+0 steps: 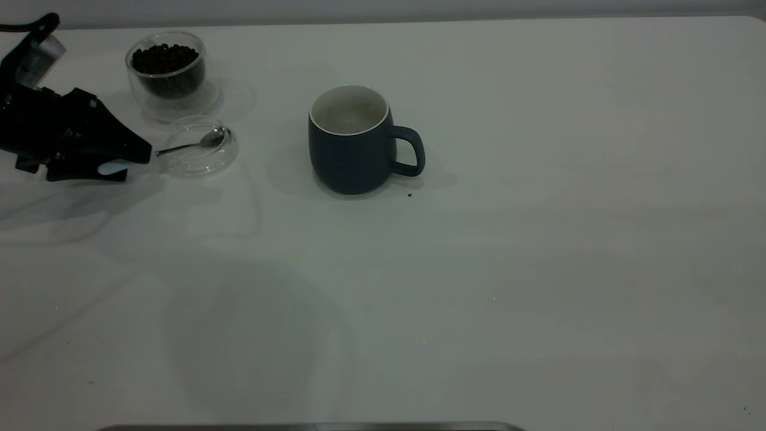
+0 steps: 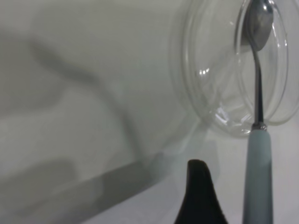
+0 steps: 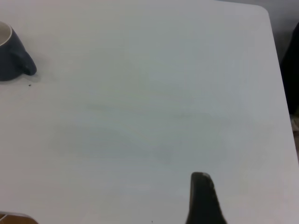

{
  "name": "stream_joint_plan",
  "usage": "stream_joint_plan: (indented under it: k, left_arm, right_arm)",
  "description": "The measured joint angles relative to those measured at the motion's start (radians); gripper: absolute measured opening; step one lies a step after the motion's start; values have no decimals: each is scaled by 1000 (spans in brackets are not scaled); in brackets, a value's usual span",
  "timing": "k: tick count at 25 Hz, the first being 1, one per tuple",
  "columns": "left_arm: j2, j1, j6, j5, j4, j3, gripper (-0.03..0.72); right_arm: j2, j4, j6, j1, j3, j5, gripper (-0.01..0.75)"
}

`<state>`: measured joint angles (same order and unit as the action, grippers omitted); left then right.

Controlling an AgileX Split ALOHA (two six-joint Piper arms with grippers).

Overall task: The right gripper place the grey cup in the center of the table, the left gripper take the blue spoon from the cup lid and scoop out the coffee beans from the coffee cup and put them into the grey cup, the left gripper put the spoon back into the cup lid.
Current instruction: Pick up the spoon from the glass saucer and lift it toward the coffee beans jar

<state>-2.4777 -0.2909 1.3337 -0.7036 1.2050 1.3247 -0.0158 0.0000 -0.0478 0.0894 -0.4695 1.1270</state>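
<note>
I see the blue spoon point(image 1: 190, 145) lying with its metal bowl inside the cup lid point(image 1: 224, 160) and its neck crossing the lid rim toward 9 o'clock; the pale handle extends out of the lid and ends between the fingers of the left gripper point(image 1: 122, 163). In the left wrist view the spoon handle point(image 2: 257, 172) runs just beside one black fingertip point(image 2: 200, 196), with a strip of table showing between them, so I read the fingers as set wide open about the handle, and they do not clamp it. The lid point(image 2: 205, 74) lies flat on the table point(image 1: 538, 269), just at 5 o'clock of the coffee cup point(image 1: 172, 75). The coffee cup stands upright at the far left of the table, at about 10 o'clock from the table centre, with the coffee beans point(image 1: 164, 60) filling its inner wall. The grey cup point(image 1: 350, 143) stands upright near the middle of the table, well apart from the lid at the lid's 3 o'clock, with its loop handle pointing toward 3 o'clock and its white inside showing no beans that I can make out. A tiny dark speck lies on the table just beside its base. The right gripper point(image 3: 203, 198) shows only one dark fingertip in the right wrist view, above bare table well apart from the grey cup point(image 3: 11, 56); its opening cannot be determined.
</note>
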Motion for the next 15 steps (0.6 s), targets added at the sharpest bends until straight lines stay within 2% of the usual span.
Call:
stream_joint_plan:
  k: [10, 15]
  left_arm:
    - [0, 10, 0, -13, 10, 1, 589]
    - [0, 10, 0, -14, 9, 1, 509]
  right_arm:
    - [0, 0, 1, 0, 0, 0, 460]
    - [0, 0, 1, 0, 0, 0, 460]
